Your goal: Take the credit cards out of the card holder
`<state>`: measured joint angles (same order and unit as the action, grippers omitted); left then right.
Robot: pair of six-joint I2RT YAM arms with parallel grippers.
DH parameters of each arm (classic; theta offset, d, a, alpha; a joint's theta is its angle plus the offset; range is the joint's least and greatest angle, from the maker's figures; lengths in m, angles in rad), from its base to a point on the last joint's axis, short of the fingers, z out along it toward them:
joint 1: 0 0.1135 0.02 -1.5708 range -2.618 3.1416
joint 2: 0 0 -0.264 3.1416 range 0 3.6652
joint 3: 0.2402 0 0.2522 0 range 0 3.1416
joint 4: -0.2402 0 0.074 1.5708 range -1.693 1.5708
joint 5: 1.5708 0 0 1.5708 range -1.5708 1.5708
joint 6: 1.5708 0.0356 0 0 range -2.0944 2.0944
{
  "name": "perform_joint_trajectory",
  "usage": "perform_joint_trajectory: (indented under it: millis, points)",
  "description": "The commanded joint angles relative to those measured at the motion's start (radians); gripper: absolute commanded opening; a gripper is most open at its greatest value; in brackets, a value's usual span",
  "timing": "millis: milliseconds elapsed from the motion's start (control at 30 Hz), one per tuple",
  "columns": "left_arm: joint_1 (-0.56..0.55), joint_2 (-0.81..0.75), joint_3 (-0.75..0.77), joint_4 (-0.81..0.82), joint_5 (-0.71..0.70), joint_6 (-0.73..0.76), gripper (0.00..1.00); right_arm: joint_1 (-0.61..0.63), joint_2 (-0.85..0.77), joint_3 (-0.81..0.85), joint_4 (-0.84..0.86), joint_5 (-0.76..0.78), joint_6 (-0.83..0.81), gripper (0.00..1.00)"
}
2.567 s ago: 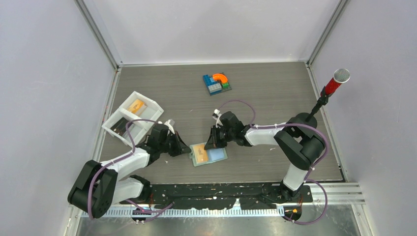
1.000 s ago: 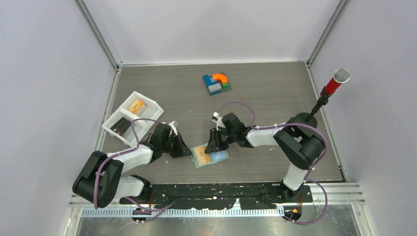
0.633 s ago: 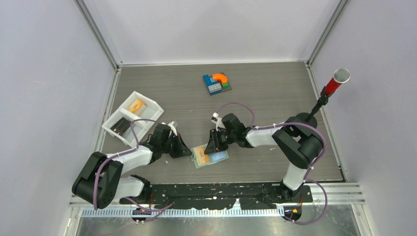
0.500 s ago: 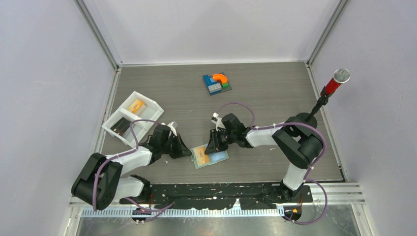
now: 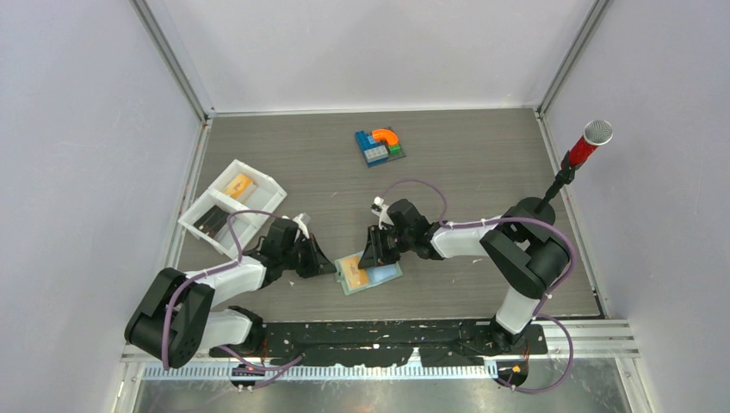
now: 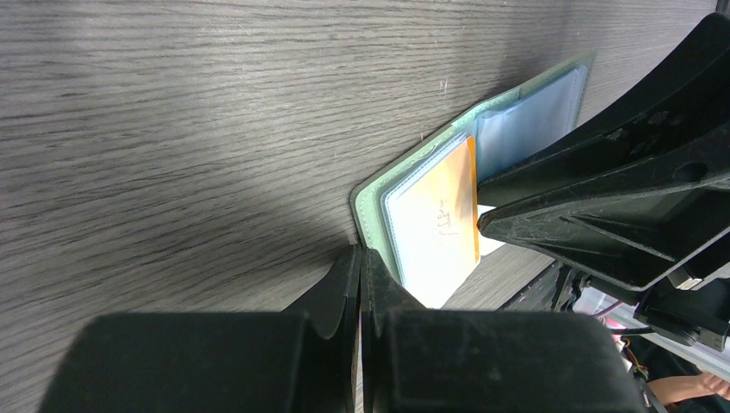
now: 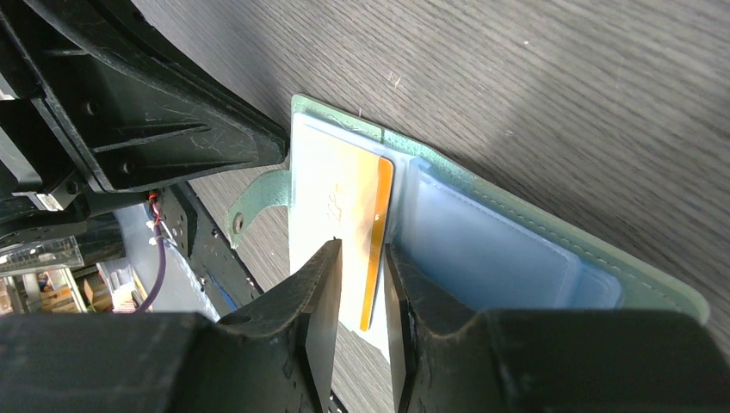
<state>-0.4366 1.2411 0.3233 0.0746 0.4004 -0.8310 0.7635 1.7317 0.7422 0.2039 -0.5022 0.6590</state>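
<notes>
Your card holder [image 7: 499, 245] lay open with an orange card [image 7: 344, 202] inside. Your left gripper [image 6: 361, 258] was squeezed together. Your right gripper [image 7: 361, 249] gaped a little, maybe touching the card.

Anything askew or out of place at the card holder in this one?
Mildly. On the open card holder, the sleeve page carrying the orange card appears to overhang the cover's near edge rather than sitting flush. Nothing looks spilled or damaged.
</notes>
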Motion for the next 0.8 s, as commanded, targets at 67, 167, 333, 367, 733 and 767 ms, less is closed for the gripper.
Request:
perform_joint_trajectory:
  millis: [67,167,333,367,733,767]
  points:
    - [-0.004,-0.009,0.0,-0.029,-0.015,-0.006,0.0,0.017,-0.017,0.028,-0.055,0.069,-0.023,0.33]
    - [-0.004,-0.017,0.002,-0.027,-0.014,-0.011,0.0,0.027,-0.009,0.034,-0.055,0.07,-0.024,0.33]
    - [-0.004,-0.014,0.006,-0.027,-0.009,-0.016,0.0,0.032,0.008,0.047,-0.057,0.05,-0.035,0.34]
    - [-0.004,-0.013,0.006,-0.027,-0.006,-0.018,0.0,0.033,0.011,0.053,-0.058,0.047,-0.043,0.35]
    - [-0.004,-0.028,0.019,-0.032,-0.008,-0.039,0.0,0.02,0.04,0.076,-0.066,-0.001,-0.051,0.33]
    - [-0.004,-0.026,0.019,-0.032,-0.007,-0.039,0.0,0.015,0.04,0.073,-0.064,0.004,-0.05,0.32]
